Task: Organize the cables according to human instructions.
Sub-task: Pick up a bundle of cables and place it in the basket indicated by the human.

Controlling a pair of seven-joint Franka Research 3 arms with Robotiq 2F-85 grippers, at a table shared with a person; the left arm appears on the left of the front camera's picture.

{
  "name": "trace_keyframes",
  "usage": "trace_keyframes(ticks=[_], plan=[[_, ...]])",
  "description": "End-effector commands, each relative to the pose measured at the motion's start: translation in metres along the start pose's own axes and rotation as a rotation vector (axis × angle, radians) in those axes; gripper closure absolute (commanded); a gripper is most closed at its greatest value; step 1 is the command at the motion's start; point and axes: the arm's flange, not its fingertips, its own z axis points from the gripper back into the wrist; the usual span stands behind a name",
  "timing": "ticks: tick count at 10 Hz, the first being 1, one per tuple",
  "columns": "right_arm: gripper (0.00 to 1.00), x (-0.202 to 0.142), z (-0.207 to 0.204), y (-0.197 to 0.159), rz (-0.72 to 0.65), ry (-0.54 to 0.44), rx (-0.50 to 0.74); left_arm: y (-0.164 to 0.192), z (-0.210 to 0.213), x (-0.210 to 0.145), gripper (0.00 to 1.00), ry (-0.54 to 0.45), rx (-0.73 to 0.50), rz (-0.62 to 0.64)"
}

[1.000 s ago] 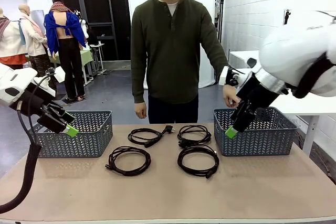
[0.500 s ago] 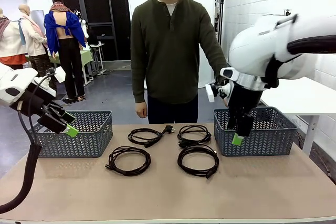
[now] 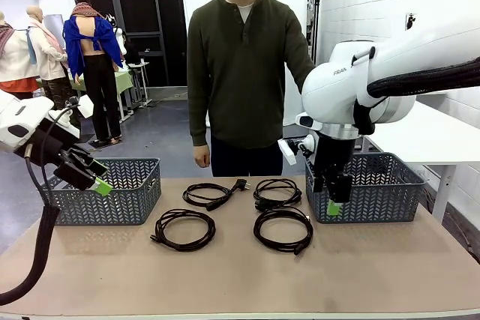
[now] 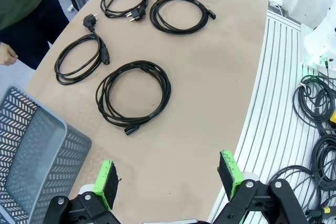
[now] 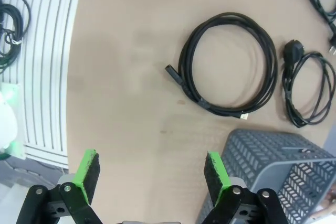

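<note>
Right gripper (image 3: 335, 204): spread wide, pinching nothing, pointing straight down well above the table (image 3: 240, 282), in front of the near-left corner of the right basket (image 3: 382, 196). In the right wrist view, green pads (image 5: 87, 173) well apart over bare tabletop, with that basket's corner at the lower right.

Just beside it, toward the table's middle: near-right cable (image 3: 283, 228), a flat round coil, one plug end at its front edge. Behind that, far-right cable (image 3: 276, 192), close to the right basket but not in it.

Further left: near-left cable (image 3: 184, 228) and, behind it, far-left cable (image 3: 210, 194) with a plug sticking out toward the far-right coil. All four flat on the table between the baskets, apart from each other, none inside either basket.

Left gripper (image 3: 97, 177): also spread, empty, held up and tilted down toward the middle, in front of the left basket (image 3: 124, 196). From its wrist (image 4: 168, 178), pads wide apart over the table's edge, left basket at the lower left, near-left cable ahead, the other three beyond.

At the far side, behind the cables: person (image 3: 244, 73), standing, one hand (image 3: 200, 157) hanging down; other hand hidden behind the right arm.
</note>
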Motion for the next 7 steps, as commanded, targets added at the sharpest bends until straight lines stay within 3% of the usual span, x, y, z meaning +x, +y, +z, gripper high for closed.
trace_keyframes(ticks=[1,7], plan=[[0.00,-0.0035,0.0040,0.0022,-0.002,-0.004,0.013,0.0034,0.0001,-0.0010,0.00,-0.011,-0.014,-0.008],[0.00,-0.0035,0.0040,0.0022,-0.002,-0.004,0.013,0.0034,0.0001,-0.0010,0.00,-0.011,-0.014,-0.008]])
